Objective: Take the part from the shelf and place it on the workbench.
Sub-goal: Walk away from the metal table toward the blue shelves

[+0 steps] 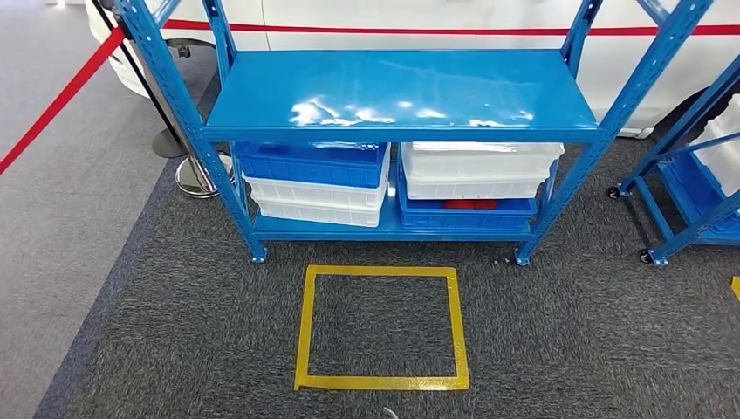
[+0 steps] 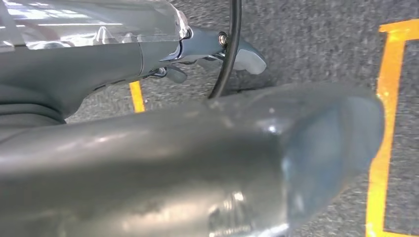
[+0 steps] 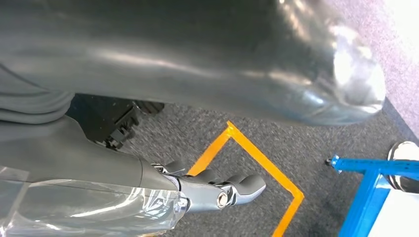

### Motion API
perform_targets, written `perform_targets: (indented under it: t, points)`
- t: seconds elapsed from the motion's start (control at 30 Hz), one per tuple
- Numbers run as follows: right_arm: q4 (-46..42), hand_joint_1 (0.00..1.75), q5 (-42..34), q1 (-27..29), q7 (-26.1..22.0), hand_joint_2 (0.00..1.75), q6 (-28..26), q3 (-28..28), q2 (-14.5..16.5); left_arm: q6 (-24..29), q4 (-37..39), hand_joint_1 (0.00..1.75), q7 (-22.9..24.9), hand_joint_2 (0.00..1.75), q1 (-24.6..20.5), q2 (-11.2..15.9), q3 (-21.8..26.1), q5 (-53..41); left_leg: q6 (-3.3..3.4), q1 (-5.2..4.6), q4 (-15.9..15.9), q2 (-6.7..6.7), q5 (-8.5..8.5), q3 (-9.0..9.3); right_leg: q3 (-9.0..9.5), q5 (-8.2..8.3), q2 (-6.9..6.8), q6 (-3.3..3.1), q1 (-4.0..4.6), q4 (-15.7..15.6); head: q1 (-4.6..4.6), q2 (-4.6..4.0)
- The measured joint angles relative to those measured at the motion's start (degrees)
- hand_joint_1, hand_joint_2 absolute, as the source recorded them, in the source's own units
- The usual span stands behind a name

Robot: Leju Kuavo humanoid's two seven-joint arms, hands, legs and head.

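A blue metal shelf [image 1: 401,92] stands on dark grey carpet [image 1: 558,349], its upper board bare and glossy. On the lower board, at the left end, a blue bin [image 1: 310,162] sits on top of two stacked white bins [image 1: 316,201]. At the right end a white bin [image 1: 478,168] rests on a blue bin [image 1: 467,214], and a red part [image 1: 469,203] shows inside that lower blue bin, under the white one. On the carpet in front of the shelf's front edge lies a yellow tape square [image 1: 380,381]. A second blue rack [image 1: 698,175] stands off the shelf's right end, and a red barrier belt [image 1: 52,105] on a post runs past the left end.

The left robot hand [image 2: 222,49] hangs over the carpet near the yellow tape, fingers open, holding nothing. The right robot hand [image 3: 217,190] hangs likewise above the tape square, fingers open, empty.
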Motion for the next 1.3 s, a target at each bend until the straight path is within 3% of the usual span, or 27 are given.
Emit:
perform_targets:
  t: [0.1,0.17,0.23,0.3,0.37,0.4,0.43,0.5,0.53,0.57,0.6,0.67,0.7,0.73,0.8,0.83,0.87,0.9,0.93,1.0,1.03,1.07,1.13,1.27,1.3]
  points:
    - [0.1,0.0,0.0,-0.1,0.0,0.0,0.0,0.0,0.0,-0.1,0.0,0.0,-0.1,0.0,0.1,0.0,0.0,0.0,1.51,-0.08,-1.6,-0.16,-1.46,1.5,0.77,0.16,-0.08,1.14,0.13,0.7,0.21,0.01]
    - [0.1,0.0,0.0,-0.1,0.0,0.0,0.0,-0.1,0.0,-0.1,0.0,0.0,-0.2,0.0,0.3,0.0,0.0,0.0,2.38,0.08,-2.2,-0.26,-2.2,3.42,-0.64,0.64,0.0,1.64,0.06,4.6,0.6,0.01]
    - [0.1,0.0,0.0,-0.1,0.0,0.0,0.0,-0.1,0.0,-0.1,0.0,0.0,-0.2,0.0,0.2,0.0,0.0,0.0,2.85,0.07,-2.6,-0.33,-3.12,5.04,-5.36,-0.41,0.07,1.96,-0.01,11.2,1.02,0.01]
    - [0.2,0.0,0.0,0.0,0.0,0.0,0.0,-0.2,0.0,-0.1,0.0,0.0,-0.2,0.0,0.2,0.0,0.0,0.0,2.9,0.0,-2.7,-0.56,-4.4,6.43,-10.92,-3.29,0.08,2.12,0.03,16.1,1.21,0.01]
    - [0.4,0.0,0.0,0.0,0.0,0.0,0.0,-0.2,0.0,-0.1,0.0,0.0,-0.1,0.0,0.5,0.0,0.0,0.0,2.82,-0.05,-2.7,-0.72,-6.0,8.35,-13.99,-4.82,0.08,1.82,0.16,15.7,1.3,0.0]
    - [0.4,0.0,0.0,0.0,0.0,0.0,0.0,-0.2,0.0,-0.1,0.0,0.0,-0.1,0.0,0.6,0.0,0.0,0.0,2.76,-0.09,-2.7,-0.75,-6.89,9.46,-14.49,-3.85,0.08,1.48,0.27,13.6,1.32,0.01]
    - [0.5,0.0,0.0,0.0,0.0,0.0,0.0,-0.2,0.0,0.0,0.0,0.0,-0.1,0.0,0.7,0.0,0.0,-0.1,2.7,-0.12,-2.7,-0.75,-7.85,10.48,-14.61,-0.92,0.08,0.98,0.48,10.5,1.4,0.0]
    - [0.7,0.0,0.0,0.2,0.0,0.0,0.0,-0.2,-0.1,0.0,0.0,0.0,0.0,0.0,0.7,-0.1,0.0,-0.1,2.28,-0.31,-2.8,-0.84,-9.86,12.43,-14.3,6.61,0.28,0.23,0.99,5.5,1.4,0.0]
    - [0.8,0.0,0.0,0.3,0.0,0.0,0.0,-0.2,-0.1,0.0,0.1,0.0,0.0,0.0,0.7,-0.2,0.0,-0.1,1.94,-0.36,-3.2,-0.88,-10.72,13.35,-13.96,9.11,0.39,0.02,1.21,4.3,1.35,0.0]
    - [0.9,0.0,0.0,0.3,0.0,0.0,0.0,-0.2,-0.1,0.0,0.1,0.0,0.0,0.0,0.6,-0.2,0.0,-0.1,1.52,-0.42,-3.4,-0.93,-11.03,14.3,-13.42,9.66,0.52,-0.11,1.31,4.0,1.28,0.01]
    - [0.9,0.0,0.0,0.3,0.0,0.0,0.0,-0.3,-0.1,0.0,0.1,0.0,0.0,0.0,0.4,-0.2,0.0,-0.1,1.13,-0.42,-2.9,-0.96,-10.55,14.61,-12.58,8.84,0.56,-0.31,1.27,3.8,1.28,0.01]
    - [0.9,0.0,0.0,0.2,0.0,0.0,0.0,-0.4,0.1,0.0,0.1,0.0,0.0,0.0,0.1,-0.2,0.0,-0.1,0.53,-0.35,2.6,-0.84,-7.71,12.43,-10.37,8.03,0.51,-0.99,0.98,2.6,1.25,0.01]
    - [0.9,0.0,0.0,0.2,0.0,0.0,0.0,-0.4,0.1,0.1,0.1,0.0,0.0,0.0,-0.1,-0.2,0.0,-0.2,0.25,-0.3,6.7,-0.77,-6.76,9.93,-9.08,7.56,0.44,-1.3,0.8,1.9,1.2,0.01]
    - [1.0,0.0,0.0,0.2,0.0,0.0,0.0,-0.4,0.2,0.1,0.1,0.0,0.1,0.0,-0.2,-0.2,0.0,-0.2,-0.05,-0.18,10.3,-0.68,-7.07,7.21,-7.82,7.01,0.36,-1.51,0.65,1.2,1.13,0.01]
    - [1.0,0.0,0.0,0.2,0.0,0.0,0.0,-0.4,0.2,0.2,0.1,0.0,0.3,0.0,-0.1,-0.2,0.0,-0.4,-0.64,0.02,13.7,-0.62,-11.64,2.88,-5.49,5.67,0.54,-1.66,0.45,0.4,1.08,0.01]
    - [1.0,0.0,0.0,0.2,0.0,0.0,0.0,-0.4,0.2,0.2,0.1,0.0,0.4,0.0,0.0,-0.2,0.0,-0.4,-0.88,0.12,13.6,-0.61,-14.29,1.4,-4.37,4.9,0.73,-1.56,0.36,0.2,1.06,0.01]
    - [1.0,0.0,0.0,0.2,0.0,0.0,0.0,-0.4,0.2,0.3,0.1,0.0,0.4,0.0,0.0,-0.1,0.0,-0.5,-1.0,0.2,12.5,-0.6,-15.78,0.33,-3.24,4.07,0.91,-1.43,0.29,0.1,1.05,0.01]
    - [1.0,0.0,0.0,0.2,0.0,0.0,0.0,-0.4,0.2,0.3,0.1,0.0,0.4,0.0,0.1,-0.1,0.0,-0.5,-1.0,0.25,10.4,-0.58,-15.26,-0.36,-2.09,3.19,1.02,-1.26,0.23,0.1,1.05,0.01]
    - [1.0,0.0,0.0,0.2,0.0,0.0,0.0,-0.4,0.2,0.3,0.1,0.0,0.4,0.0,0.2,-0.1,0.0,-0.5,-0.87,0.28,7.4,-0.55,-12.38,-0.71,-1.07,2.31,1.05,-1.08,0.2,0.1,1.04,0.0]
    - [1.1,0.0,0.0,0.2,0.0,0.0,0.0,-0.4,0.2,0.3,0.1,0.0,0.5,0.0,0.4,0.0,0.0,-0.5,-0.21,0.13,2.0,-0.41,-3.8,-1.18,0.34,0.72,1.11,-0.58,0.32,0.4,1.09,0.0]
    - [1.1,0.0,0.0,0.2,0.0,0.0,0.0,-0.4,0.2,0.3,0.1,0.0,0.5,0.0,0.4,0.0,0.0,-0.5,0.27,0.0,0.6,-0.38,-0.79,-1.3,0.61,0.08,1.16,-0.25,0.38,0.5,1.13,0.0]
    - [1.1,0.0,0.0,0.2,0.0,0.0,0.0,-0.4,0.2,0.3,0.1,0.0,0.5,0.0,0.4,0.0,0.0,-0.6,0.74,-0.15,0.1,-0.38,0.61,-1.39,0.8,-0.36,1.21,0.07,0.42,0.4,1.17,0.01]
    - [1.2,0.0,0.0,0.2,0.0,0.0,0.0,-0.5,0.2,0.4,0.1,0.0,0.5,0.0,0.3,0.0,0.0,-0.6,1.18,-0.22,-0.2,-0.55,0.88,-1.16,0.97,-0.6,1.17,0.34,0.44,0.1,1.2,0.01]
    - [1.2,0.0,0.0,0.1,0.0,0.0,0.0,-0.5,0.2,0.5,0.1,0.0,0.5,0.0,0.1,0.0,0.0,-0.6,1.41,-0.23,-0.8,-0.88,0.62,-0.77,1.33,-0.07,0.98,0.36,0.46,-0.2,1.21,0.01]
    - [1.2,0.0,0.0,0.1,0.1,0.44,0.0,-0.5,0.2,0.6,0.1,0.0,0.5,0.44,0.0,0.0,0.0,-0.6,1.54,-0.23,-0.8,-0.9,0.4,-0.63,1.51,-0.07,0.96,0.35,0.47,-0.3,1.22,0.01]
